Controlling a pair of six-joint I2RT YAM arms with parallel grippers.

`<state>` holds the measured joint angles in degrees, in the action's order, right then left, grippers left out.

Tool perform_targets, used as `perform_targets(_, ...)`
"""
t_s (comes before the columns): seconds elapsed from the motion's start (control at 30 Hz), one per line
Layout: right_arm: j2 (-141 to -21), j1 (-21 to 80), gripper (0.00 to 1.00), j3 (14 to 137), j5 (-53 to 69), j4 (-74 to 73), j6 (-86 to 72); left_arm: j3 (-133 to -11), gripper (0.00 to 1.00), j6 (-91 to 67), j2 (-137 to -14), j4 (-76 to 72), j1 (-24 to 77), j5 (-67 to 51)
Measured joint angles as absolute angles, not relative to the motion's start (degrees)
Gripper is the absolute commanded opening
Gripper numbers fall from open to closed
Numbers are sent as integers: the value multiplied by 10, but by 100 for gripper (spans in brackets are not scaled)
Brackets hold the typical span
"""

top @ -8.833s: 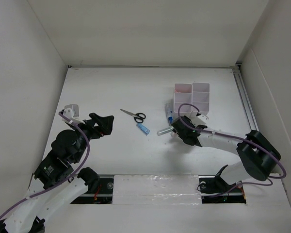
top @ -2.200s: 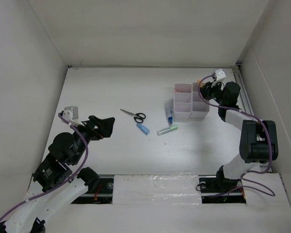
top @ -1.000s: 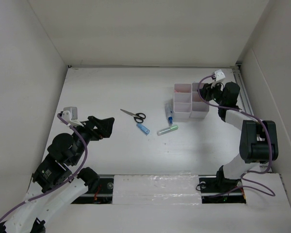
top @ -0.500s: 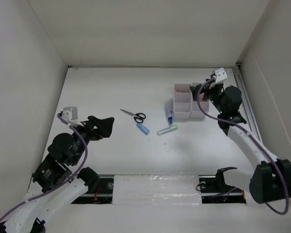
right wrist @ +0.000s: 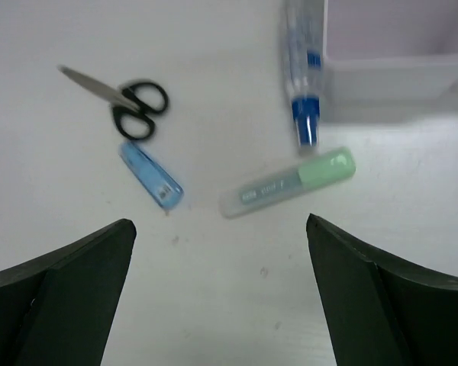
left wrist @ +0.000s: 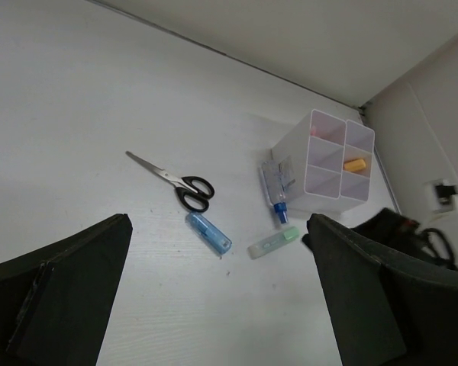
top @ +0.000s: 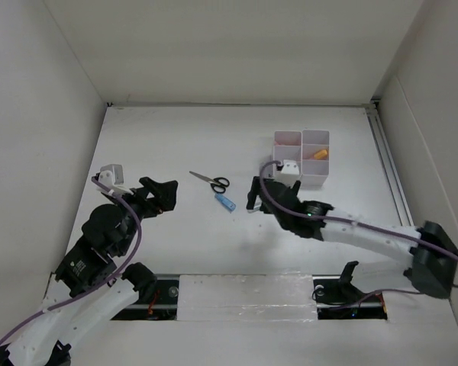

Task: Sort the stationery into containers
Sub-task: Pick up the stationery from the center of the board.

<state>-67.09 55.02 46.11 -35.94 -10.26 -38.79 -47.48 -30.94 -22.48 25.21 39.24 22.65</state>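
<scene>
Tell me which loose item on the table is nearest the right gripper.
The green marker: in the right wrist view it lies just ahead of the open right gripper, nearly centred. The blue tube, scissors and blue-capped pen lie farther off.

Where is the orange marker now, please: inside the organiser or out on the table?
Inside: the orange marker lies within a right-column compartment of the white organiser.

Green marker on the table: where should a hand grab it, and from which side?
Mid-barrel, from straight above, closing across its narrow width. The green marker lies flat with bare table along both long sides. Its green end sits close to the bottle tip, so stay off that end.
</scene>
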Motion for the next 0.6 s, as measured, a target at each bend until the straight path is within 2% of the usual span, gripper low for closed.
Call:
perform_targets(0.07, -759, 578, 98, 489, -382, -161, -473, -475, 100, -310, -232, 255, 392, 227)
perform_targets(0.13, -848, 589, 92, 536, -393, -228, -557, -475, 100, -310, -233, 258, 392, 227)
perform_targets(0.23, -946, 594, 92, 612, -407, -313, -670, -475, 100, -310, -228, 260, 392, 227)
perform_targets(0.6, -956, 575, 88, 635, -443, -369, -883, -475, 100, -309, -223, 259, 392, 209)
